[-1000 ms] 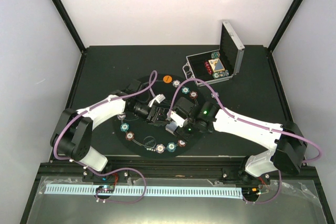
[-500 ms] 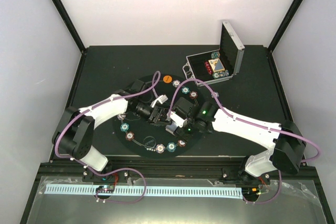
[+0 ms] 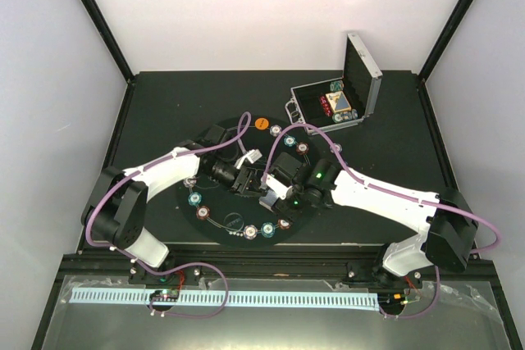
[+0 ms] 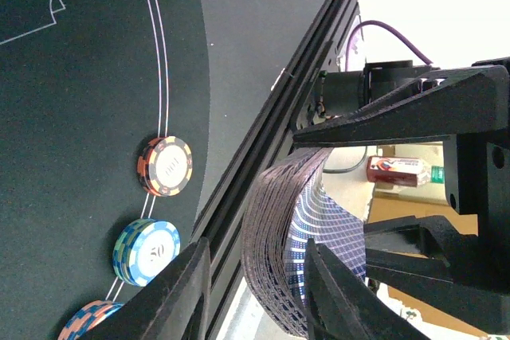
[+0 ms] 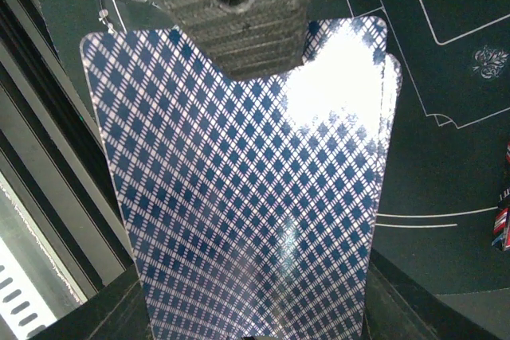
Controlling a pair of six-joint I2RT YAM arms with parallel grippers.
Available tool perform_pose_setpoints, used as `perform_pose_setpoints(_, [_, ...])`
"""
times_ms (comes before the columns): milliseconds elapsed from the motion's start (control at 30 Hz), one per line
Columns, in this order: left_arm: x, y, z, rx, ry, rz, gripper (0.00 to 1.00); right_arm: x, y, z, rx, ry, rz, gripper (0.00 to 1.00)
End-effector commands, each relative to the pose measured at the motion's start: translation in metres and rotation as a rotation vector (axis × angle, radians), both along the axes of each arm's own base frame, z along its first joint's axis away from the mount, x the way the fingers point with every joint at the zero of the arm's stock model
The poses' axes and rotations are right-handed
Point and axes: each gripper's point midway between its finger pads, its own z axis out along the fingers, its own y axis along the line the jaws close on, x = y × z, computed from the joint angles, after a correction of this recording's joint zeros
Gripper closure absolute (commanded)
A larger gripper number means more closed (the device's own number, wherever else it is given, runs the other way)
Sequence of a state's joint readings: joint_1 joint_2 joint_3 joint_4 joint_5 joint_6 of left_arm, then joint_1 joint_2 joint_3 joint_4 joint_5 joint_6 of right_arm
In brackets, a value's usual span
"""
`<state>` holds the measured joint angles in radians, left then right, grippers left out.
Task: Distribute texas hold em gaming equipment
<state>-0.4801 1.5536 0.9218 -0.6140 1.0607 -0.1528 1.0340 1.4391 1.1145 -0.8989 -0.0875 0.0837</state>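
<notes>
Top: left gripper (image 3: 246, 179) and right gripper (image 3: 267, 189) meet over the round mat (image 3: 225, 206). Chips (image 3: 194, 199) ring its edge.
Left wrist: deck of cards (image 4: 279, 236) bows between the left fingers (image 4: 179, 296). Jaws narrow, with a gap on one side.
Right wrist: right gripper is clamped on the deck above the mat, patterned back facing the camera.

Quick headcount, everything placed off the round black mat (image 3: 230, 206), and there's just the one mat. I get ten chip stacks (image 3: 289, 142) from the top view: three on its far-right rim, three on its left rim (one half under an arm), three on its near rim, and one off the mat to its right. One orange disc (image 3: 261, 123) at its far edge. One silver case (image 3: 363, 71) off to the mat's far right. One deck of cards (image 5: 247, 197) above the mat, no way to count the cards. Two arms (image 3: 160, 168).
</notes>
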Motion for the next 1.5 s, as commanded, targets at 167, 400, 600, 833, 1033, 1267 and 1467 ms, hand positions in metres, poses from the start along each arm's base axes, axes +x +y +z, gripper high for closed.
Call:
perform_pose_setpoints(167, [0.003,0.003,0.005,0.001,-0.029,0.0,0.73,0.003,0.003,0.004,0.002,-0.024,0.003,0.46])
perform_pose_setpoints(400, [0.004,0.005,0.01,-0.009,-0.034,0.01,0.82,0.003,0.003,0.003,-0.003,-0.026,0.002,0.46])
perform_pose_setpoints(600, [0.003,0.007,0.01,-0.011,-0.032,0.014,0.85,0.003,0.002,0.002,-0.006,-0.027,0.002,0.46])
perform_pose_setpoints(833, [0.005,0.005,0.014,-0.032,-0.021,0.025,0.62,0.004,0.002,0.002,-0.008,-0.027,0.001,0.46])
perform_pose_setpoints(1033, [0.008,-0.001,0.019,-0.068,-0.017,0.022,0.4,0.004,0.003,0.002,-0.008,-0.028,0.003,0.46])
perform_pose_setpoints(1267, [-0.002,-0.004,0.006,-0.04,0.004,-0.022,0.39,0.004,0.003,0.002,-0.01,-0.029,0.003,0.46])
perform_pose_setpoints(1467, [-0.002,-0.01,0.001,-0.016,0.0,-0.032,0.39,0.004,0.003,0.002,-0.009,-0.028,0.004,0.46])
